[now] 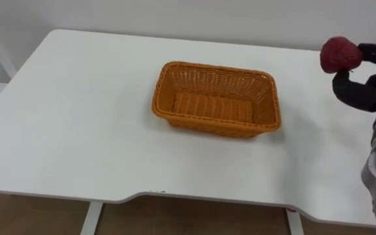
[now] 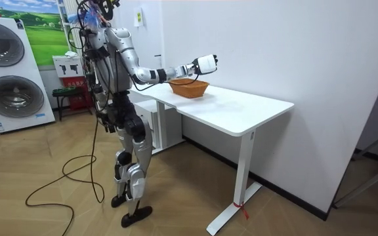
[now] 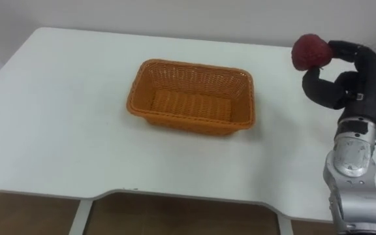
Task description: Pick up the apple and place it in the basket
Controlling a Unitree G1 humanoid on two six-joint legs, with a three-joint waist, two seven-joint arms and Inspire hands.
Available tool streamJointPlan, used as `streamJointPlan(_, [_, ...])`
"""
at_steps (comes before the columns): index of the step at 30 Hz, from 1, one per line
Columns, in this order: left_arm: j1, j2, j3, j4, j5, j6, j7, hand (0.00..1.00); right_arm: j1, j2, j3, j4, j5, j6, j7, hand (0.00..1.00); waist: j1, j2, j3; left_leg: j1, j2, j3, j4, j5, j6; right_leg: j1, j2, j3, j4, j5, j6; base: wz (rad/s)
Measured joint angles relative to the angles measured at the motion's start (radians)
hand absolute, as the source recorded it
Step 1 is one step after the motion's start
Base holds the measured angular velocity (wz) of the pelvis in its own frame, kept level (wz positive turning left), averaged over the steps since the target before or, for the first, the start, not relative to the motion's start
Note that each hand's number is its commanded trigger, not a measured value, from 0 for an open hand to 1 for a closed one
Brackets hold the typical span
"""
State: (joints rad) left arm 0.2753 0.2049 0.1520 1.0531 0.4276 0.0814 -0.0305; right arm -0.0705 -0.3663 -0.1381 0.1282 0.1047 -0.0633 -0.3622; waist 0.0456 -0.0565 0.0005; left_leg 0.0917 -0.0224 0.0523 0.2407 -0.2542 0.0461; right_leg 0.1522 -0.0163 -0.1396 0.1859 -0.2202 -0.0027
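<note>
A humanoid robot's right hand [image 3: 346, 83] holds a red apple [image 3: 307, 51] aloft at the upper right of the frame, the dark fingers and thumb curled round the fruit from below and behind, pinching it so that most of its rough red surface faces the camera. The apple hangs in the air above the right-hand part of a white table [image 1: 70, 137], clear of the tabletop and well apart from the orange wicker basket [image 1: 207, 125] that sits near the centre of the frame. The basket is rectangular, stands flat on the table with its open top upward, and is turned slightly so that its right end lies a little lower in the frame than its left. The silver forearm rises from the lower right corner toward the raised hand. Seen from across the room, the robot stands upright on a wooden floor at the end of the table nearer the room view's left, its arm stretched out level over the tabletop, the hand high above the table, well to the side of the basket. Two washing machines [image 2: 8, 72] stand at the far left of that view.
</note>
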Motion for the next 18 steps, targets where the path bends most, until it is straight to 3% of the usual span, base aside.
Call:
streamJointPlan(11, [-0.015,-0.004,-0.021,0.000,-0.002,-0.002,0.002,0.00,0.000,0.000,0.087,-0.051,-0.096,0.000,0.073,1.00,0.025,-0.009,-0.0007,0.004,0.005,0.000,-0.003,0.000,0.000,-0.002,0.000,0.001,0.001,0.000,0.000,0.00])
streamJointPlan(15, [-0.022,-0.004,-0.022,0.000,-0.002,-0.002,0.002,0.00,0.000,0.000,0.108,-0.094,-0.119,0.000,0.110,0.98,0.038,-0.021,-0.0028,-0.010,0.006,-0.003,-0.002,0.001,-0.001,-0.009,0.000,0.000,0.001,0.000,0.000,0.00])
streamJointPlan(16, [-0.022,-0.004,-0.028,0.000,-0.002,-0.002,0.002,0.00,0.000,0.000,0.112,-0.102,-0.119,0.000,0.119,0.44,0.040,-0.025,-0.0026,-0.011,0.007,-0.003,-0.002,0.001,-0.001,-0.009,0.000,0.000,0.000,0.000,0.000,0.00])
streamJointPlan(17, [-0.022,-0.005,-0.031,0.000,-0.001,-0.002,0.002,0.00,0.000,0.001,0.115,-0.106,-0.119,0.000,0.123,0.44,0.041,-0.025,-0.0028,-0.011,0.006,-0.003,-0.002,0.001,-0.001,-0.009,0.000,0.000,0.000,0.000,0.000,0.00])
streamJointPlan(18, [-0.021,-0.005,-0.038,0.000,-0.001,-0.002,0.002,0.00,0.000,0.004,0.118,-0.116,-0.120,0.000,0.134,0.00,0.041,-0.025,-0.0029,-0.012,0.006,-0.006,-0.001,0.001,-0.001,-0.009,0.000,-0.001,0.000,0.000,0.000,0.03])
